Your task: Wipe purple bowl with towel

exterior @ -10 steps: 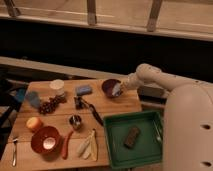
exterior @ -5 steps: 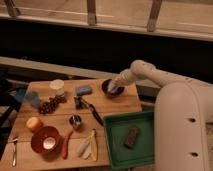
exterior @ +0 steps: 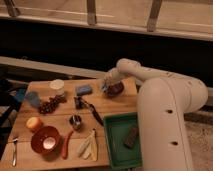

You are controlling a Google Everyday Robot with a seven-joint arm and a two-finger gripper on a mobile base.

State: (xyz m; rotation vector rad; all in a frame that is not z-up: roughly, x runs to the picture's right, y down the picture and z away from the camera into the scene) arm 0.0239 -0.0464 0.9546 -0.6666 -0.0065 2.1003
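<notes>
Wooden table [exterior: 55, 150], lower left of frame, scattered with odds and ends — an orange-red bowl [exterior: 46, 141], then a blue sponge [exterior: 84, 90]. Right of centre sits the purple bowl [exterior: 114, 89], likely mid-wipe. From the right the white arm bends down — its gripper [exterior: 106, 87] presses the pale towel [exterior: 105, 88] against the bowl's left rim, seemingly pinching it.

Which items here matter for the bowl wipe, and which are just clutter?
In play: purple bowl at the table's far right; towel at the bowl's left rim; gripper there with it.

Clutter: blue sponge, orange-red bowl, green tray, white cup, grapes, fork.
</notes>
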